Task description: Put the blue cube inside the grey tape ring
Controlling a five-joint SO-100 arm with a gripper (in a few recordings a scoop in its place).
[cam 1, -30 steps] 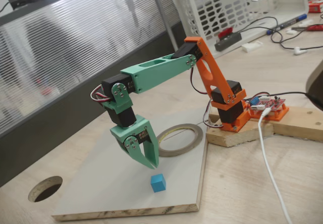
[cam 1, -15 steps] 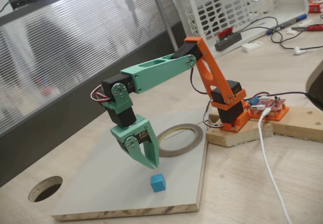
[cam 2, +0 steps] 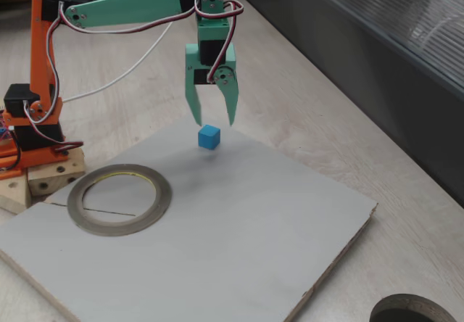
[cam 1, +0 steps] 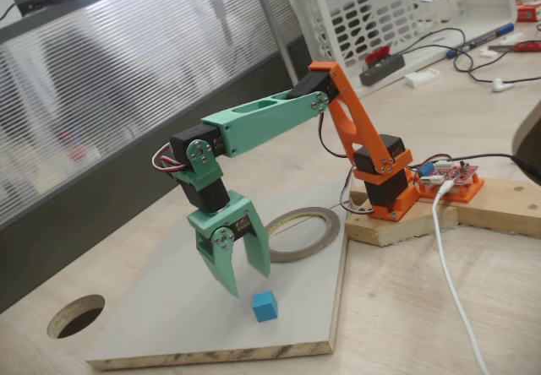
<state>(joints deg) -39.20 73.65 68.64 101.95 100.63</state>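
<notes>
Pale wood counter (cam 1: 406, 307) carries a grey board (cam 2: 217, 242), with a corrugated panel (cam 1: 127, 79) running behind it. On the board, the blue cube (cam 1: 265, 306) (cam 2: 209, 137) sits by itself, touching nothing, well apart from the grey tape ring (cam 1: 301, 233) (cam 2: 119, 199), which lies flat nearer the arm's orange base (cam 1: 385, 185). The green gripper (cam 1: 245, 280) (cam 2: 214, 121) points down with its jaws partly open and empty, their tips hanging just above the board; in both fixed views they stand close beside the cube, not around it. A round hole (cam 1: 76, 316) is cut into the counter near the board's corner.
</notes>
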